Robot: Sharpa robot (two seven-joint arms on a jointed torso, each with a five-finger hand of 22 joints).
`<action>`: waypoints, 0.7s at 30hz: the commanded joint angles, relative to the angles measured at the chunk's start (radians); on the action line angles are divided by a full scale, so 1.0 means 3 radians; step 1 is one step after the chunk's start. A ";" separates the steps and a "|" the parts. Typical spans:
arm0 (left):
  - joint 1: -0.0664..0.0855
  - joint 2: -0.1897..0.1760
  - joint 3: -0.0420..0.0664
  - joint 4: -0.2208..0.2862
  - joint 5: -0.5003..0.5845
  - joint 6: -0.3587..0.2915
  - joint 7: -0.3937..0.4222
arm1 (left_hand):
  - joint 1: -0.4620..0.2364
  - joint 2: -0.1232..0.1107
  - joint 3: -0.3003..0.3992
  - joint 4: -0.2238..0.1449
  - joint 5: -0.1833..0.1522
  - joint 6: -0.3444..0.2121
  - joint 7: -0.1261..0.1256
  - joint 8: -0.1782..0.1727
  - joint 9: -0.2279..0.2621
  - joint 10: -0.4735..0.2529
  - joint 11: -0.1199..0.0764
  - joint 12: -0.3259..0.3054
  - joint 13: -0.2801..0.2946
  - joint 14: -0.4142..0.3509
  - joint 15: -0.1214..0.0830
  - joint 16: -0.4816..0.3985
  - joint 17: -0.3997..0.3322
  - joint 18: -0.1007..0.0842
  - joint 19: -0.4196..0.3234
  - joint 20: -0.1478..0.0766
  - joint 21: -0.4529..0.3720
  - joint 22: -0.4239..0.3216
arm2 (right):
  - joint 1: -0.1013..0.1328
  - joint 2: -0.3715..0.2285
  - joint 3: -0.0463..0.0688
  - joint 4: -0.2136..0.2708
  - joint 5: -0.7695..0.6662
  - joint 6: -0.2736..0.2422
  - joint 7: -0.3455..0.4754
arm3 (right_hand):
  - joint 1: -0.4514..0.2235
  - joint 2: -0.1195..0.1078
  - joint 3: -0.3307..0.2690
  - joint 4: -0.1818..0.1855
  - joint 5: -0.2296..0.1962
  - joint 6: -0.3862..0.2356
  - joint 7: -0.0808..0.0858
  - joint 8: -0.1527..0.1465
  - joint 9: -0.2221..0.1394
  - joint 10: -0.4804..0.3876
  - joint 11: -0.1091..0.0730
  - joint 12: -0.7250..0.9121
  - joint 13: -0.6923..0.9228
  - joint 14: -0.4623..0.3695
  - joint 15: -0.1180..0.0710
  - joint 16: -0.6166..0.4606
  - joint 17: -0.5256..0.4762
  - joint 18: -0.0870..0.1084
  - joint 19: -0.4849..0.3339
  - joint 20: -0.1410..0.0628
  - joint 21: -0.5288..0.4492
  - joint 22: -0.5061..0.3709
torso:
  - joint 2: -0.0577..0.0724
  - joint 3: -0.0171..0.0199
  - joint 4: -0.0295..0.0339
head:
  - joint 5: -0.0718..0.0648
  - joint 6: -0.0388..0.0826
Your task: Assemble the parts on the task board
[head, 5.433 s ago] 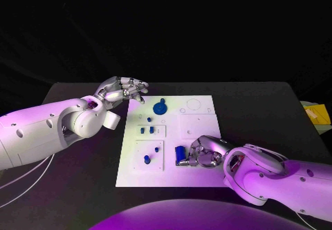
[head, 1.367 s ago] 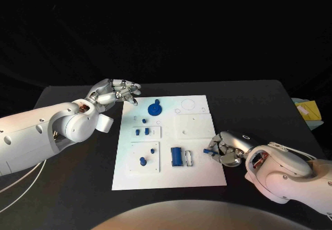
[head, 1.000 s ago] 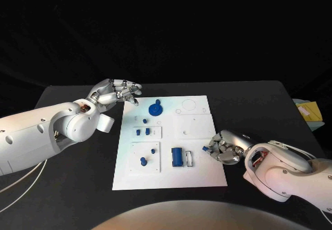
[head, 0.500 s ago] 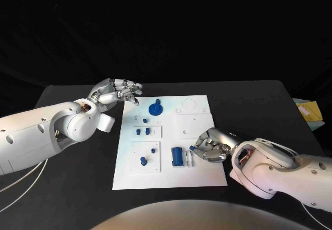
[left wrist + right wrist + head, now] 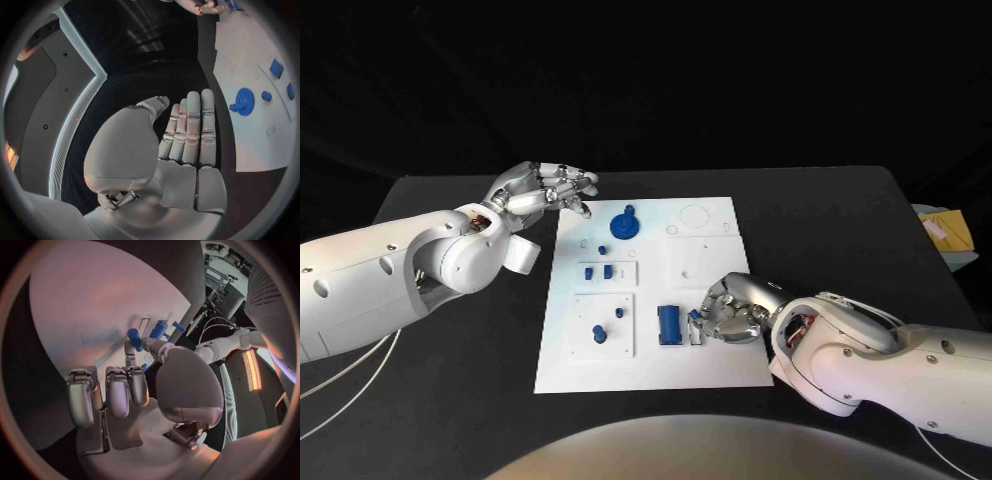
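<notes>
The white task board (image 5: pixel 711 365) lies in the middle of the black table. On it sit a blue gear (image 5: pixel 629 226), several small blue parts (image 5: pixel 597 271) and a blue block (image 5: pixel 671 324) beside a white frame (image 5: pixel 692 331). My right hand (image 5: pixel 734 311) hovers low over the board's near right area, right beside that frame, and pinches a small blue part (image 5: pixel 697 318) between thumb and fingertip. The pinched part (image 5: pixel 134 338) is near the block (image 5: pixel 158 329). My left hand (image 5: pixel 542 188) hangs off the board's far left corner, fingers straight and holding nothing (image 5: pixel 187 135); the gear (image 5: pixel 242 99) lies to its right and a little nearer.
A yellow object (image 5: pixel 945 231) lies at the table's right edge. Circle outlines are drawn at the board's far right. Bare black table (image 5: pixel 848 230) flanks the board on both sides.
My right hand has moved left from the board's right edge onto the board, carrying the small blue part up to the frame beside the blue block. The left hand has stayed put.
</notes>
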 commanded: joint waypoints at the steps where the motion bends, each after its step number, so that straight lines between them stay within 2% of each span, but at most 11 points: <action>1: 0.0001 0.0002 0.0002 0.0013 0.0013 0.0045 0.0016 | 0.0026 0.0017 0.0008 -0.0011 0.0022 -0.0013 0.0002 -0.0020 0.0005 -0.0025 0.0007 -0.0001 0.0005 -0.0001 0.0013 -0.0013 0.0004 0.0038 0.0002 -0.0011 0.0019 0.0003 | -0.0025 0.0026 -0.0014 -0.0008 -0.0092 0.0207 -0.0083 | 0.0005 0.0031 -0.0040 0.0002 -0.0028 0.0056 -0.0074 -0.0001 0.0711 0.0232 -0.0027 -0.0006 0.0720 0.0348 -0.0008 0.0014 0.0877 -0.0023 0.0349 -0.0024 0.0019 0.0877 | 0.0000 0.0001 -0.0003 | 0.0004 -0.0006; 10: 0.0001 0.0002 0.0002 0.0013 0.0011 0.0048 0.0014 | 0.0026 0.0017 0.0008 -0.0011 0.0022 -0.0013 0.0002 -0.0020 0.0005 -0.0025 0.0007 -0.0001 0.0005 -0.0001 0.0013 -0.0013 0.0004 0.0038 0.0002 -0.0011 0.0019 0.0003 | -0.0033 0.0055 -0.0014 0.0006 -0.0149 0.0211 -0.0087 | -0.0031 0.0022 -0.0111 0.0035 -0.0074 0.0089 -0.0086 0.0017 0.0721 0.0232 -0.0035 -0.0007 0.0721 0.0348 -0.0013 0.0014 0.0877 -0.0023 0.0349 -0.0027 0.0019 0.0877 | 0.0001 0.0003 -0.0003 | 0.0002 -0.0003; 18: 0.0001 0.0000 0.0002 0.0010 0.0010 0.0049 0.0011 | 0.0027 0.0017 0.0012 -0.0017 0.0021 -0.0014 0.0004 -0.0021 0.0006 -0.0027 0.0009 -0.0002 0.0005 -0.0002 0.0014 -0.0015 0.0004 0.0037 0.0001 -0.0011 0.0023 0.0007 | -0.0035 0.0057 -0.0014 0.0013 -0.0157 0.0185 -0.0079 | -0.0075 0.0035 -0.0182 0.0099 -0.0093 0.0146 -0.0111 0.0063 0.0743 0.0241 -0.0056 0.0013 0.0733 0.0348 -0.0030 0.0014 0.0877 -0.0023 0.0349 -0.0039 0.0019 0.0877 | 0.0001 -0.0001 0.0001 | 0.0000 -0.0004; 21: 0.0001 0.0000 0.0002 0.0010 0.0010 0.0052 0.0008 | 0.0027 0.0017 0.0012 -0.0017 0.0021 -0.0014 0.0004 -0.0021 0.0006 -0.0027 0.0009 -0.0002 0.0005 -0.0002 0.0014 -0.0015 0.0004 0.0037 0.0001 -0.0011 0.0023 0.0007 | -0.0035 0.0059 -0.0014 0.0015 -0.0159 0.0165 -0.0072 | -0.0122 0.0037 -0.0259 0.0166 -0.0018 0.0153 -0.0119 0.0082 0.0753 0.0244 -0.0064 0.0019 0.0738 0.0348 -0.0038 0.0014 0.0877 -0.0023 0.0349 -0.0049 0.0019 0.0877 | 0.0001 0.0000 0.0001 | 0.0004 -0.0003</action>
